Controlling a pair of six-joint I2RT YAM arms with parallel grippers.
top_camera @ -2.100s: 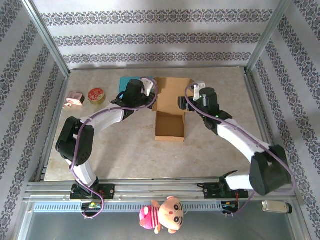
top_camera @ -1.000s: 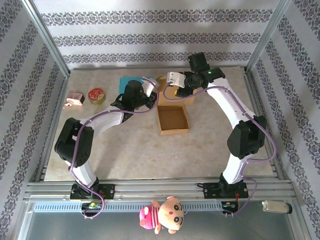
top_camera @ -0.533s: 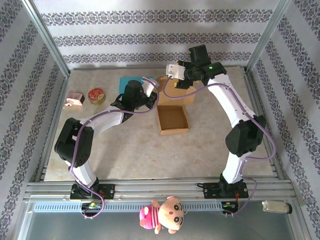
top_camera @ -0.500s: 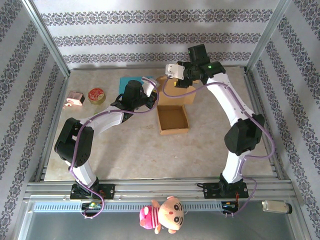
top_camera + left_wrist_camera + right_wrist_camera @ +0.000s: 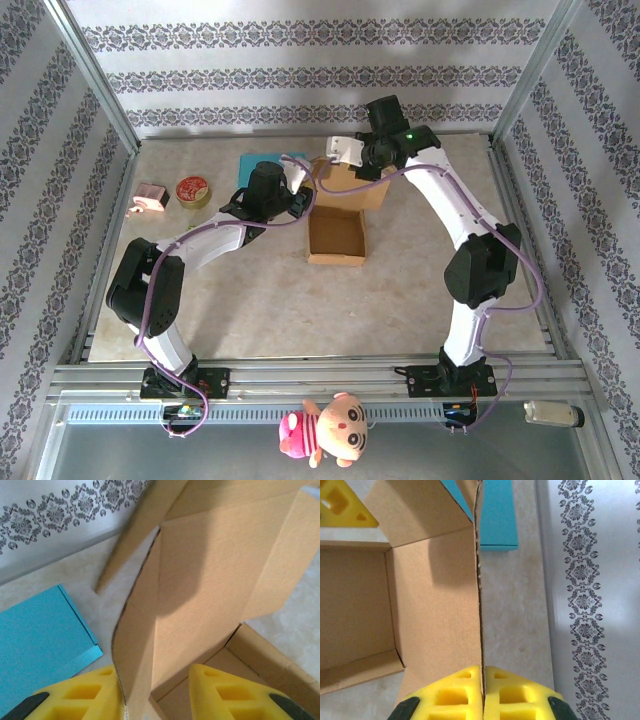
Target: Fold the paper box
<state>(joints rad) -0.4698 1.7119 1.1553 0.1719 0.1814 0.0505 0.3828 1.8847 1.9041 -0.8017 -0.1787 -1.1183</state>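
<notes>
Paper box (image 5: 336, 236) sits mid-table, toward far side; right gripper (image 5: 483, 672) is clamped on its upright lid (image 5: 435, 620), left gripper (image 5: 152, 680) gapes astride left flap (image 5: 137, 645) w/o grip, so box may skew & lid crease.

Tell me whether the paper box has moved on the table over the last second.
Yes. In the top view the paper box has slid a little to the left, toward the red round tin, and turned slightly. The tin lies where it was.

Right fingers (image 5: 465, 677) clamp the paper box (image 5: 435, 605) by a flap seen edge-on. Teal sheet (image 5: 497, 510) lies on desk (image 5: 515, 620) beyond.
</notes>
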